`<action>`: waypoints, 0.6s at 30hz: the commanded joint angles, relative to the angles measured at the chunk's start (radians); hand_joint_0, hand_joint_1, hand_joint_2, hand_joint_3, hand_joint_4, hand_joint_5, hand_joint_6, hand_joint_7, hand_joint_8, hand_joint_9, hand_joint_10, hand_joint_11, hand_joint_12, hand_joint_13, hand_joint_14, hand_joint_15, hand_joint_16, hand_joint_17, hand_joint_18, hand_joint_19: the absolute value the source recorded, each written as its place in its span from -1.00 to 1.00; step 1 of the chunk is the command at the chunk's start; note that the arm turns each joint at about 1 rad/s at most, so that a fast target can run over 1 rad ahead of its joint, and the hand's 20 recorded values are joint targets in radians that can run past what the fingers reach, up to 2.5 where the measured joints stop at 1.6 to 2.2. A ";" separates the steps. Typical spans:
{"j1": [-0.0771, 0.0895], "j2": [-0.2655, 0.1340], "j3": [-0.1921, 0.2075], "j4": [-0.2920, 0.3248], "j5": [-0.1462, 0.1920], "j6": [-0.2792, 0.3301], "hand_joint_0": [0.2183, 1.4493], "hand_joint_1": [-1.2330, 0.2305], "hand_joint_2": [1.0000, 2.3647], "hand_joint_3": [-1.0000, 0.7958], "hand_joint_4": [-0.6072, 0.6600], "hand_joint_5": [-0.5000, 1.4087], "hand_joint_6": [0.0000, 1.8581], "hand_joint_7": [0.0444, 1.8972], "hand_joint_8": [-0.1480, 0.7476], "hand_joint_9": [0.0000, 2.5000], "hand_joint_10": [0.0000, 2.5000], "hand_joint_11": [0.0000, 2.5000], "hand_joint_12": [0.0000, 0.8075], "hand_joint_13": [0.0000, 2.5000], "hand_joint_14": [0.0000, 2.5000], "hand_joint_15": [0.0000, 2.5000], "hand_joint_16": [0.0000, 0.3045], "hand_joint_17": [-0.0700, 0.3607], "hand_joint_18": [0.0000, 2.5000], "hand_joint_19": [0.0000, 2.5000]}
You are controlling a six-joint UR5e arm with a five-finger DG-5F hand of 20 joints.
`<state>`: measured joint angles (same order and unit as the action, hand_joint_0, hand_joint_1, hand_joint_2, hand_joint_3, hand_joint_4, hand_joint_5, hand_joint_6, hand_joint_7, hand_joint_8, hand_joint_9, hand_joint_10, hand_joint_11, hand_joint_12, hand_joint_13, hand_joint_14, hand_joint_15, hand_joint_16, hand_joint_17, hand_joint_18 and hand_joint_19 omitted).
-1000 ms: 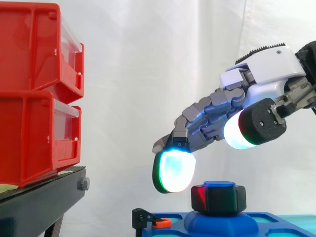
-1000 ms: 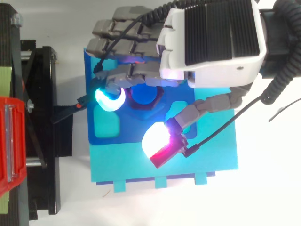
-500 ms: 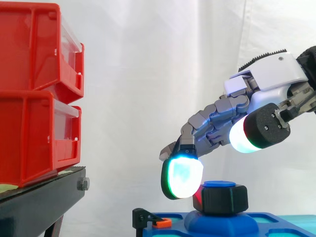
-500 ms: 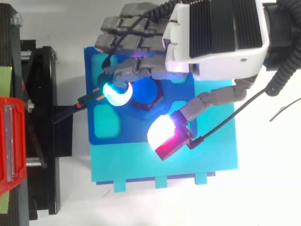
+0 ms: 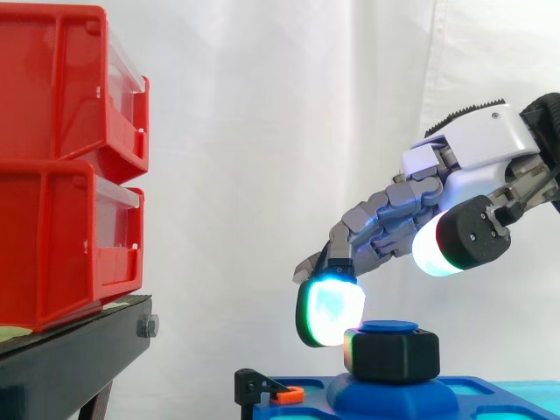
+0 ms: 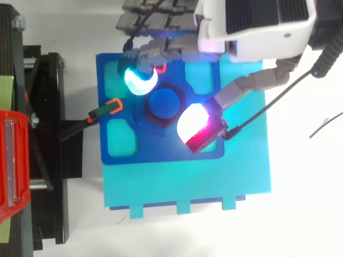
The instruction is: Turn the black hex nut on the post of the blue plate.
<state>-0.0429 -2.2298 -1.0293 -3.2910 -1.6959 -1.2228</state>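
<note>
Red bins (image 5: 61, 166) sit on a black stand (image 5: 70, 350) at 9 o'clock. Black nut (image 5: 392, 354) sits on the post (image 6: 163, 103) at the centre of the blue plate (image 6: 123, 152). Over it the hand (image 6: 257, 27) holds its fingers apart, gripping nothing: cyan fingertip (image 6: 139, 80) at the nut's 11 o'clock, thumb pad (image 6: 193, 124) at 4 o'clock, raised above it

blue plate (image 5: 315, 404) cropped by side view's bottom edge, hand (image 6: 257, 27) cropped by top view's upper edge
</note>
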 commanded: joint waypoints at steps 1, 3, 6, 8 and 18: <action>-0.021 0.001 0.002 0.002 -0.027 -0.014 -0.62 0.18 -1.00 -0.44 0.26 -0.73 -0.46 -0.13 -0.13 -0.92 -1.00 -1.00 -0.03 -0.93 -1.00 -0.98 -0.59 -0.03 -1.00 -0.91; -0.026 -0.001 0.009 -0.001 -0.028 -0.014 -0.63 0.18 -1.00 -0.44 0.26 -0.73 -0.46 -0.13 -0.13 -0.92 -1.00 -1.00 -0.04 -0.93 -1.00 -0.99 -0.59 -0.03 -1.00 -0.91; -0.029 -0.001 0.015 0.001 -0.036 -0.017 -0.63 0.18 -1.00 -0.44 0.26 -0.73 -0.46 -0.13 -0.13 -0.92 -1.00 -1.00 -0.03 -0.94 -1.00 -0.98 -0.59 -0.03 -1.00 -0.91; -0.029 0.001 0.023 0.001 -0.038 -0.018 -0.62 0.18 -1.00 -0.44 0.26 -0.73 -0.46 -0.13 -0.13 -0.92 -1.00 -1.00 -0.04 -0.94 -1.00 -0.98 -0.59 -0.03 -1.00 -0.91; -0.011 -0.001 0.049 0.002 -0.028 -0.015 -0.62 0.18 -1.00 -0.44 0.26 -0.73 -0.46 -0.13 -0.13 -0.92 -1.00 -1.00 -0.04 -0.94 -1.00 -0.98 -0.59 -0.03 -1.00 -0.91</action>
<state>-0.0604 -2.2300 -0.9861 -3.2912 -1.7285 -1.2392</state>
